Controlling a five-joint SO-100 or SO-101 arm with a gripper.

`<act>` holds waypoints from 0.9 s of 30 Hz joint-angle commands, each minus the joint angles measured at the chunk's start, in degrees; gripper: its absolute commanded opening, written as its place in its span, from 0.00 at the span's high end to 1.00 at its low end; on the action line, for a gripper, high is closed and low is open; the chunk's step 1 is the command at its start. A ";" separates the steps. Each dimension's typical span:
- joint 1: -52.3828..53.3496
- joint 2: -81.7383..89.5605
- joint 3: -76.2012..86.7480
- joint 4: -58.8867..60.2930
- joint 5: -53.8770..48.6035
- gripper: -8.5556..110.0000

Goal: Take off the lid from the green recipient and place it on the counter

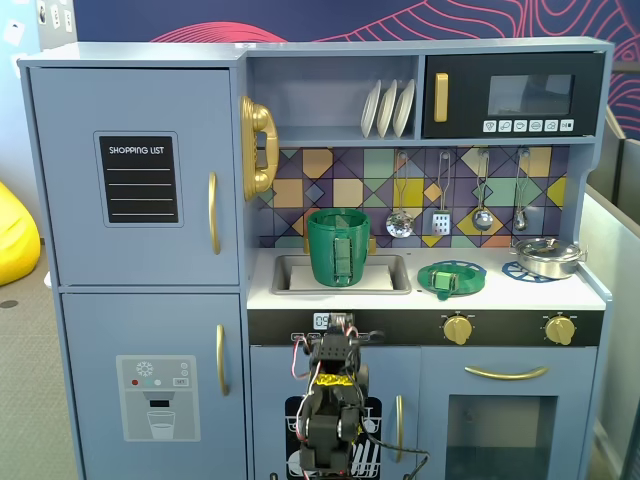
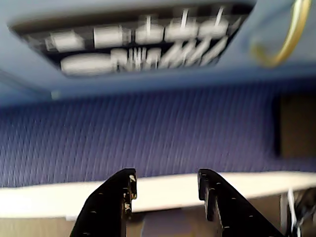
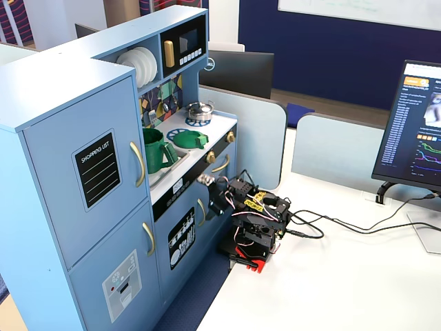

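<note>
1 flat green lid point(image 1: 451, 278) with a paler strap lies on the counter point(image 1: 500, 288); claw point(image 2: 167, 190) apart.

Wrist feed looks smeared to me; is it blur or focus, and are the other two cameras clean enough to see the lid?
Wrist view: motion-smeared throughout, only the open pincer edges half sharp. A fixed view from the front: sharp, evenly lit, the lid clear on the counter. A fixed view from the side: sharp, lid small but readable.

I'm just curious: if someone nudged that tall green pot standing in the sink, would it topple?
Possibly: the green pot is tall and narrow. It looks like light, stiff plastic and stands open-topped, so likely empty. The sink walls might catch it.
</note>
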 commanded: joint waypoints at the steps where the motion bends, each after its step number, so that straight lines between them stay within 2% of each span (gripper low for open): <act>1: -0.44 4.13 4.04 -0.70 1.32 0.89; 4: -0.70 7.65 6.06 5.62 -1.58 0.92; 9: -0.97 8.44 6.06 14.68 0.00 0.93; 13: -1.76 8.44 6.06 23.12 -8.09 0.91; 18: -1.67 8.44 6.06 24.96 -1.49 0.90; 22: -1.67 8.44 6.06 26.72 8.44 0.89; 27: -1.76 8.53 6.06 26.72 8.53 0.89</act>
